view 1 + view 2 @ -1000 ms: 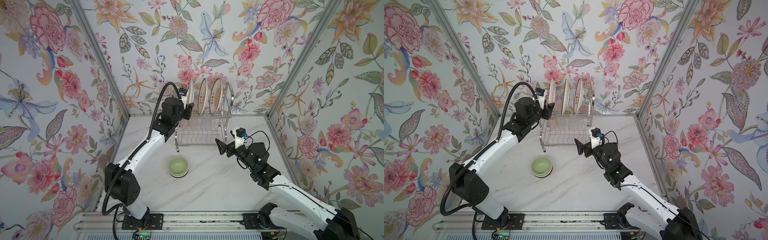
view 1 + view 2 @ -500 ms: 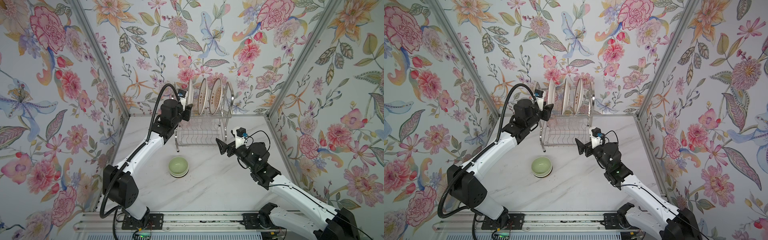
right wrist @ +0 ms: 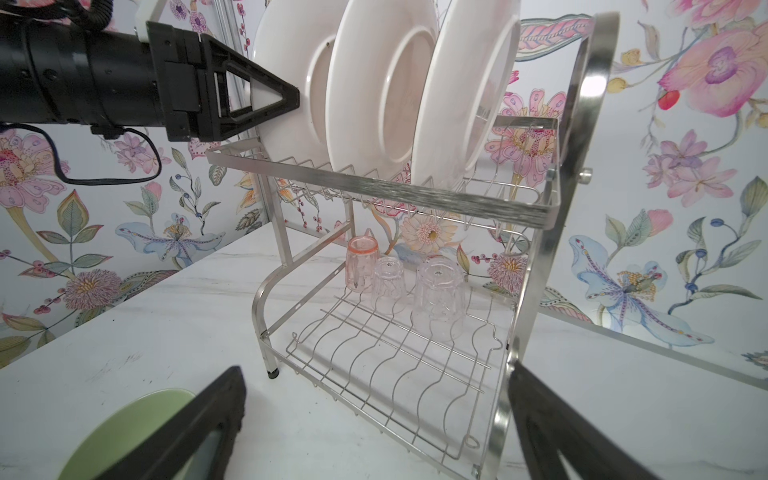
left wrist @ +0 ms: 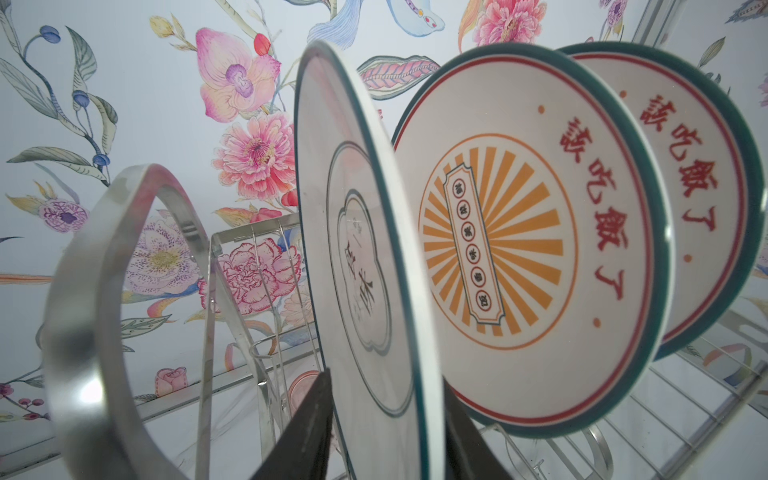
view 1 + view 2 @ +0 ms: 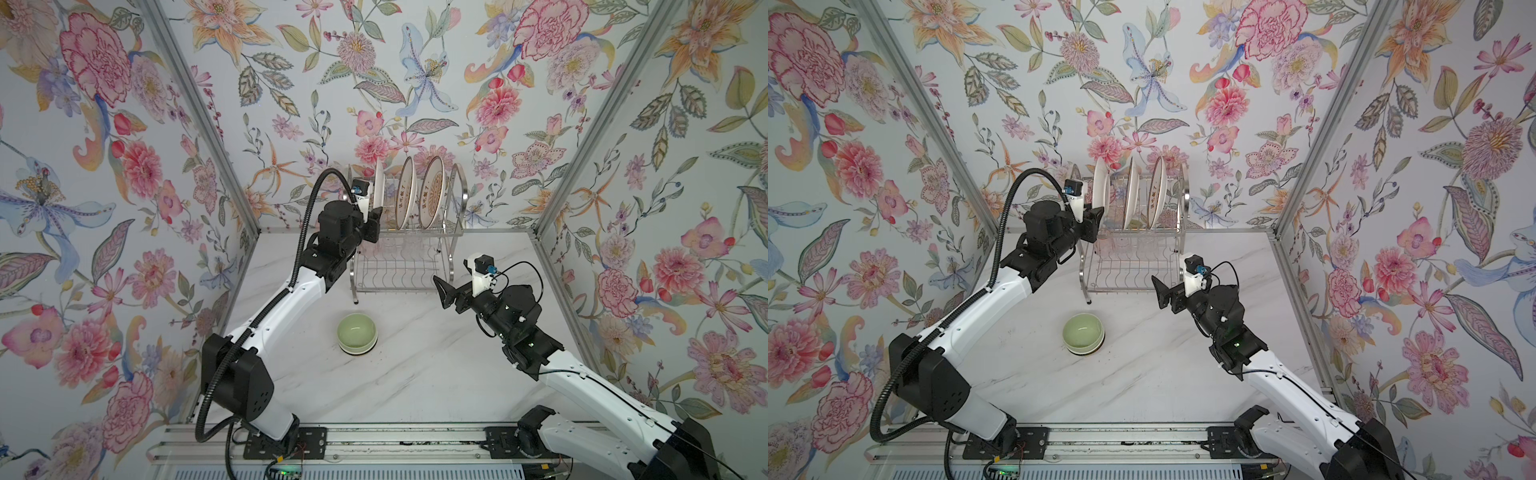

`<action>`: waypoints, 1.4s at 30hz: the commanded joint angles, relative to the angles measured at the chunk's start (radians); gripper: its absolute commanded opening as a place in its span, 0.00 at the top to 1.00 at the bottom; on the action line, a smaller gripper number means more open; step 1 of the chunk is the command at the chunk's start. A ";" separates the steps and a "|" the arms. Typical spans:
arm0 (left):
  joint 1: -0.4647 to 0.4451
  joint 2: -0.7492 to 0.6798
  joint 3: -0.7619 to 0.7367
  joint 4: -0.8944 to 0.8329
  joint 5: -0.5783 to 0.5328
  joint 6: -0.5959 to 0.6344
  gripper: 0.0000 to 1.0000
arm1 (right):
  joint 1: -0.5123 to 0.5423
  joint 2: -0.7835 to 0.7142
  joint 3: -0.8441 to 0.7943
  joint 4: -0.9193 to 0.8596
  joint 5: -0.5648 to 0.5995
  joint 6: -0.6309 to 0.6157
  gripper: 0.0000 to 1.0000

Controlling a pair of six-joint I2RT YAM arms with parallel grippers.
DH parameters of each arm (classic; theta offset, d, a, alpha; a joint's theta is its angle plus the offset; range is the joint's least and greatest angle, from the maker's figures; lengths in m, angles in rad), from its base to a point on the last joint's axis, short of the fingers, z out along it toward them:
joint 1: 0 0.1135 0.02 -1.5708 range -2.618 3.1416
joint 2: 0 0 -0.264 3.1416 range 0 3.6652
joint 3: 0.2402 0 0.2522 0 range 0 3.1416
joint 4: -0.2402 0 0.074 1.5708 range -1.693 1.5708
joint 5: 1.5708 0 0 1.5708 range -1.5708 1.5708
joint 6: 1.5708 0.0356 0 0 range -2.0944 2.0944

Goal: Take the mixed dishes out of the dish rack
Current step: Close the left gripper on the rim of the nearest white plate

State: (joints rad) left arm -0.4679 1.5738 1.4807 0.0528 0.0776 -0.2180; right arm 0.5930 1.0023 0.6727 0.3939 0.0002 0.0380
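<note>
At upper centre of a top view, the left gripper (image 5: 375, 220) straddles the rim of the leftmost white round plate (image 5: 378, 183), which stands upright in the two-tier silver wire dish rack (image 3: 415, 195). Two white sunburst plates (image 5: 432, 193) and three small upturned pink and clear cups (image 3: 388, 282) are racked too. Only the pale green bowl (image 5: 356, 334) sits unloaded, at lower centre. The right gripper (image 5: 441, 289) hangs spread and empty.

Two teal-rimmed white plates (image 4: 536, 232) bear orange sunbursts; the bowl (image 5: 356, 332) is green, one cup (image 3: 360, 268) seemingly pink.
</note>
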 commanded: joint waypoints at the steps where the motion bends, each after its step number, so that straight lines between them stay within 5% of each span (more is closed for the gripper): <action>1: -0.005 -0.038 -0.006 0.045 0.005 -0.018 0.63 | -0.009 -0.006 0.006 0.002 -0.014 -0.012 0.01; 10: -0.005 -0.032 -0.014 0.053 0.004 -0.021 0.63 | -0.013 -0.020 0.002 -0.012 -0.016 -0.021 0.01; 18: -0.005 0.021 0.004 0.051 0.007 -0.033 0.49 | -0.018 -0.031 -0.002 -0.016 -0.015 -0.024 0.01; 42: -0.005 0.011 -0.062 0.143 -0.022 -0.096 0.76 | -0.028 -0.047 -0.015 -0.027 -0.016 -0.023 0.01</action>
State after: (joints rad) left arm -0.4679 1.6115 1.4467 0.1421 0.0879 -0.2810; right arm 0.5713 0.9665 0.6727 0.3626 -0.0109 0.0227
